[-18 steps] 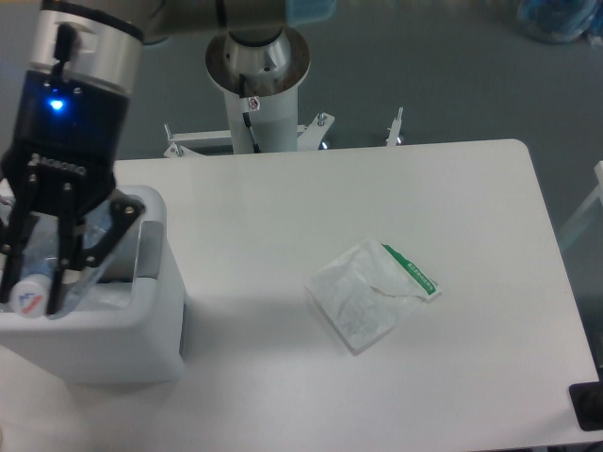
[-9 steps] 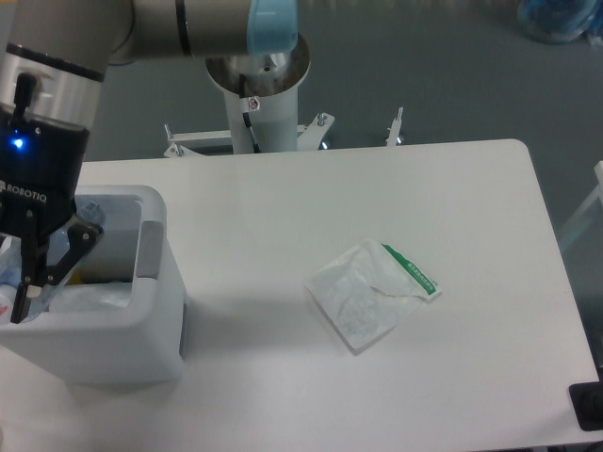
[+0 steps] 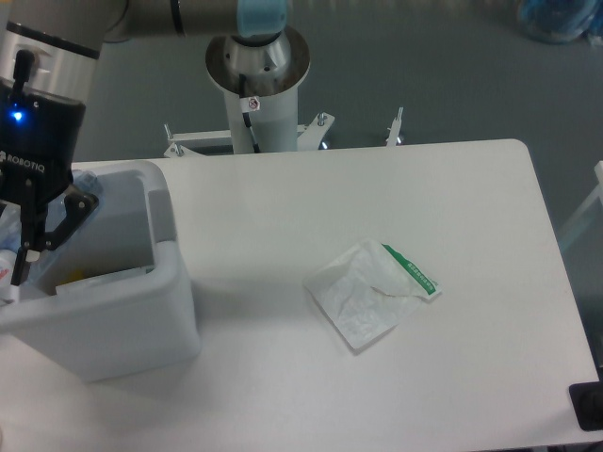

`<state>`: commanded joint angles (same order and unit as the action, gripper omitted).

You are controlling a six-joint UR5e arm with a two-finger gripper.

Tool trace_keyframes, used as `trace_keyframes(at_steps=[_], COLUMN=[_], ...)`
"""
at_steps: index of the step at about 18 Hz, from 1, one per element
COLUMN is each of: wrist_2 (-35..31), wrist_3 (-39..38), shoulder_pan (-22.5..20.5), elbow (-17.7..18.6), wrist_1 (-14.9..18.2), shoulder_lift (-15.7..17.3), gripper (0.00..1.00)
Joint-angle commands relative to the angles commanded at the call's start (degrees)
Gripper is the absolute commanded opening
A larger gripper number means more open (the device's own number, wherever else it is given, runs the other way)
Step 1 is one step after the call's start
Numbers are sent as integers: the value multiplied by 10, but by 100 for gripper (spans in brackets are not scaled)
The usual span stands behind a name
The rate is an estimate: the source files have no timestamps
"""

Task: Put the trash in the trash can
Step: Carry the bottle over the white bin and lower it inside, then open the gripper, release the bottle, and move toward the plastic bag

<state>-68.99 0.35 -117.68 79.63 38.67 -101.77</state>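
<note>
Over bin (image 3: 141, 325), tool (image 3: 19, 268) perhaps gripping bottle (image 3: 8, 247).

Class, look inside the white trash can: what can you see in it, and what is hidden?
Inside the trash can: the end effector reaching in, and pale clutter at the bottom. The near wall covers the rest; the bottle shows only as a sliver at the frame edge.

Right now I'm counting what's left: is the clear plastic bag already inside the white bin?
No, the plastic bag lies flat on the table, well apart from the bin.

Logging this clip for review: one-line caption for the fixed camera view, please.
Gripper at the left frame edge over the white trash can, bottle barely visible; the crinkled plastic bag lies on the table.
</note>
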Motion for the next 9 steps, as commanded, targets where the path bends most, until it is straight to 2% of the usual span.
trace_keyframes(at_steps=[9], wrist_2=[-1], wrist_3=[6], shoulder_pan=[-15], elbow=[-24], wrist_1=[0], shoulder_lift=[-23], gripper=[42])
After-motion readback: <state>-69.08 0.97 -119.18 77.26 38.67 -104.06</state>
